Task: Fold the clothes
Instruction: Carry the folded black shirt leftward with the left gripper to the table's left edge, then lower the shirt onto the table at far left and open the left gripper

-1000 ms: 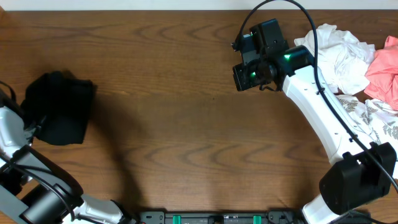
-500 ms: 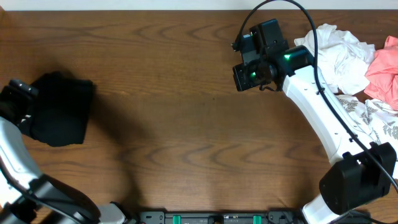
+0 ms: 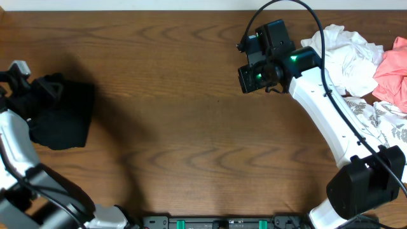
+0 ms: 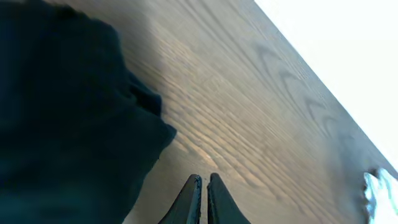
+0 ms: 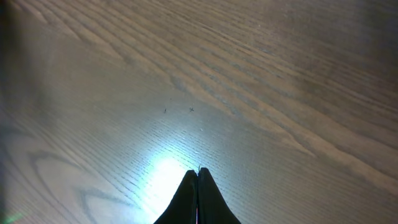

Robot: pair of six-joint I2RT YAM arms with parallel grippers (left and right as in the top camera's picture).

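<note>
Table [image 3: 191, 127] ctr free; black shirt [image 3: 60, 117] L; clothes pile [image 3: 375, 70], R arm [image 3: 324, 108] on R.

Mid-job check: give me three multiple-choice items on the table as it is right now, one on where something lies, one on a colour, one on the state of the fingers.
1. Where on the table does the black garment lie?
A. at the far left
B. in the centre
C. in the heap on the right

2. What colour is the cloth at the far right edge, beside the white garment?
A. blue
B. pink
C. yellow

3. How do the right fingers stand?
A. wide open
B. shut on white cloth
C. shut with nothing between them

Answers:
1 A, the overhead view shows it at the left edge, far from the heap.
2 B, the pink garment lies against the white one.
3 C, the right wrist view shows the tips together over bare wood.
</note>
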